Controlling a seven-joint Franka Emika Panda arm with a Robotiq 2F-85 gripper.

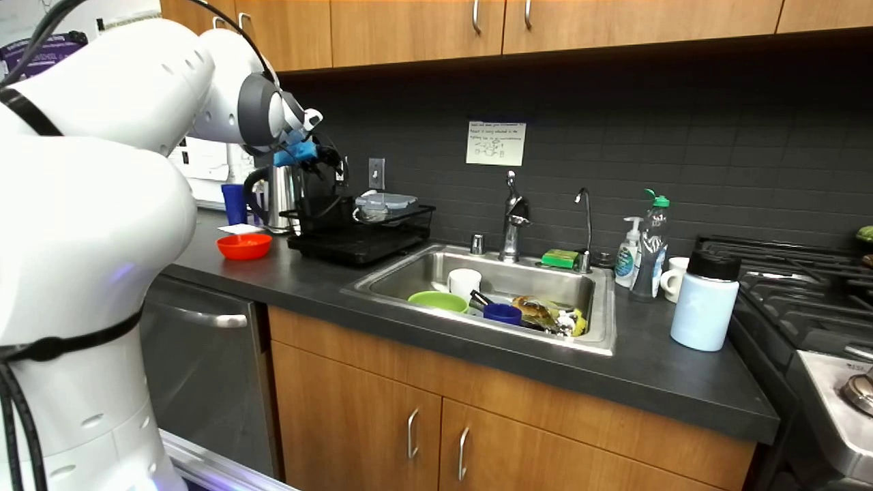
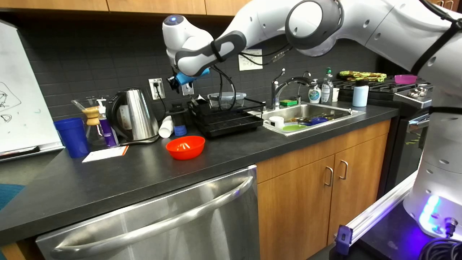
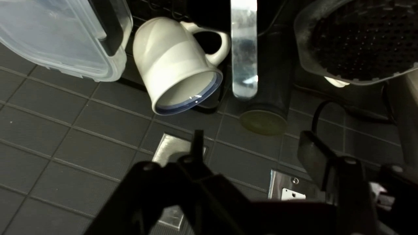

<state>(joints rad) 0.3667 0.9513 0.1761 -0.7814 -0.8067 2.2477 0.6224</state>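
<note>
Open near the drying rack [image 2: 231,124], with no grip on the mug [image 3: 173,55]

Hovering with the gripper [image 3: 253,147] well open, fingers [image 3: 197,143] parted and holding nothing. Shows backsplash [image 3: 241,160] and an outlet plate [image 3: 279,181] through the gap. Counts as done, by judgement, only the parting of the fingers; leaves any hold on the mug unmade. Cannot tell whether ahead of a grasp or past one.

Just beyond the fingers in the wrist view, find the mug at the rack, tipped, with its blue-lined mouth toward the gripper; see pale inner wall and nothing lodged in the part on show. Beside it, see a flat metal handle [image 3: 245,49] and a dim, glass-like cylinder [image 3: 269,85] with contents unreadable. On the mug's opposite side, see a lidded clear container [image 3: 55,39], too cloudy to read inside. Across the handle, see a dark perforated face [image 3: 356,42] rimmed in clear plastic.

Lower than the gripper, away from the sink, see a kettle [image 2: 140,117] with contents hidden. Toward the front of the counter [image 2: 126,173], see a red bowl [image 2: 185,147] with only shine to make out inside. Farthest off, past the rack, see the sink [image 1: 603,314] holding a white cup [image 1: 464,281], a green bowl [image 1: 440,300], a blue vessel [image 1: 502,313] and jumbled items [image 1: 535,310].
</note>
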